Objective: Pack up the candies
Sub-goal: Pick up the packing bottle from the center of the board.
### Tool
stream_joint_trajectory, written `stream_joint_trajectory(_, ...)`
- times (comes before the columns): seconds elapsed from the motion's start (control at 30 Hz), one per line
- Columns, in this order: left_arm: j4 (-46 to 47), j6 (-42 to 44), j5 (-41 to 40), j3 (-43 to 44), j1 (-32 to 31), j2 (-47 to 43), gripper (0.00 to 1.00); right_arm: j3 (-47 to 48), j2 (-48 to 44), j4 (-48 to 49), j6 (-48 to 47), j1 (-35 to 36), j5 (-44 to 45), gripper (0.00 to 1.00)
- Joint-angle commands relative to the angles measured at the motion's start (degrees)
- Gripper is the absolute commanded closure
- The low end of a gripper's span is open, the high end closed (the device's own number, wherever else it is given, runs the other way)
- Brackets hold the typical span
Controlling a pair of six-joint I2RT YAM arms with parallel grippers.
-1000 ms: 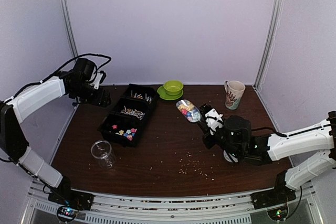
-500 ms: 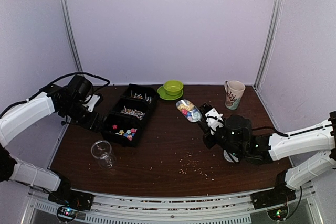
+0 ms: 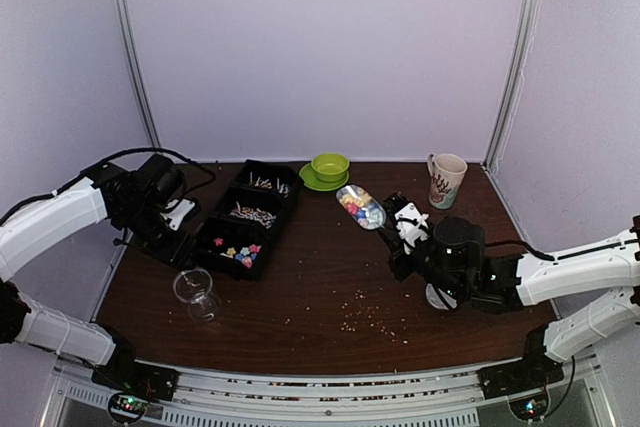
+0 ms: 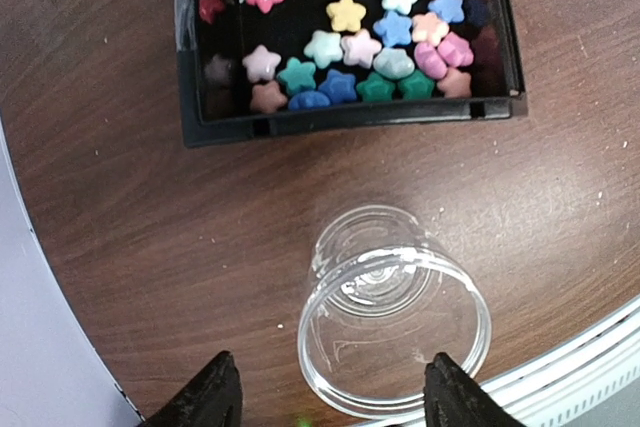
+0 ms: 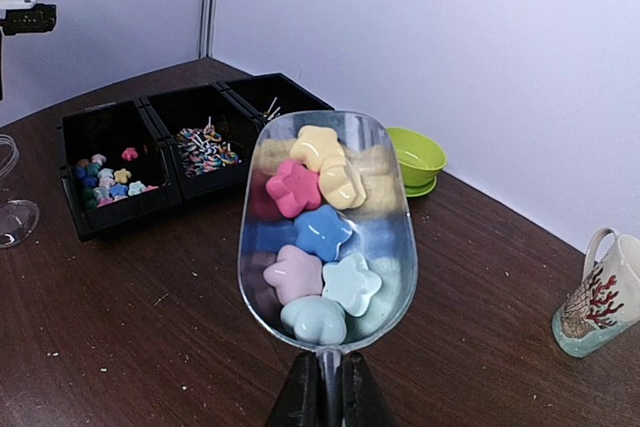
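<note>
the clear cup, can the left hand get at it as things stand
Likely yes: the left hand hangs open right above the clear cup, and nothing lies between them.

**Legible text, labels, brands, numbers, signs:** none can be read in any view.

**Nearest marking:** a red branching, coral-like drawing on the pale mug (image 5: pixel 600 297). It appears at the right edge of the right wrist view and at the upper right of the top view. It is pictorial only, with no lettering.
</note>
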Motion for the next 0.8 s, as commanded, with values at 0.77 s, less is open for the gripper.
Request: stream_joint_trajectory(0.77,0.56,1.13,2.0,0.8,-0.3,10.53,0.62,-0.85,-3.6,1.73,0.46,-0.11,-1.37,1.0)
